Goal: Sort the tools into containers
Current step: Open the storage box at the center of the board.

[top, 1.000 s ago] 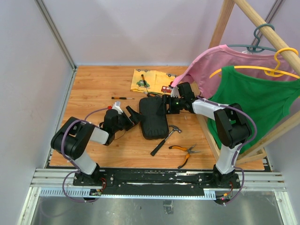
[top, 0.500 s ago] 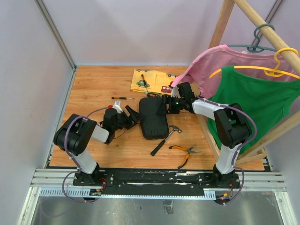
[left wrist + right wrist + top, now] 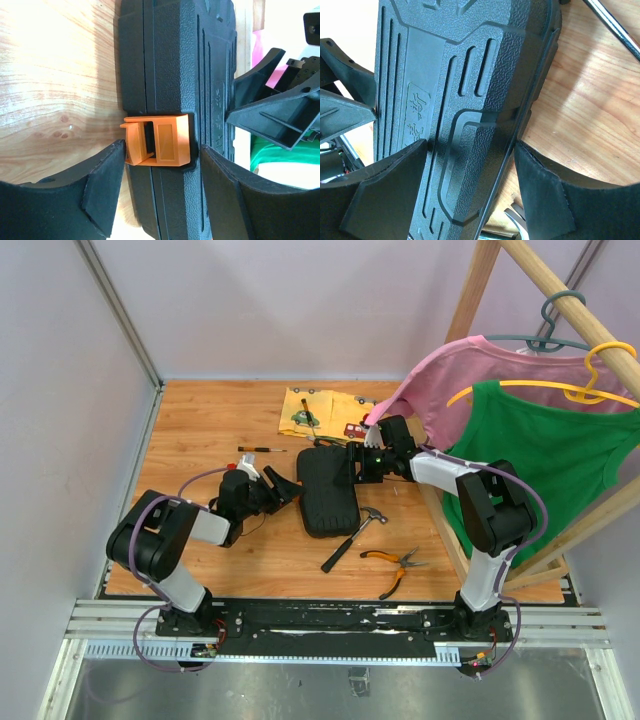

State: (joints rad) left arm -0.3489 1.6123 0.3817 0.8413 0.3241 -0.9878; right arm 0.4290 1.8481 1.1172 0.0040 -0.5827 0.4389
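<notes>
On tool case lid: embossed characters, unreadable.

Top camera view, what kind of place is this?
Probably a lab test cell, not a home: a wooden table boxed in by plain lilac walls, two arms bolted to a metal rail, and staged props like a clothes rack.

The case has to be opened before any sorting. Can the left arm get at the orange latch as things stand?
Probably yes. In the left wrist view the left tool straddles the orange latch on the closed black case, one finger on either side, with nothing between them and the latch.
</notes>
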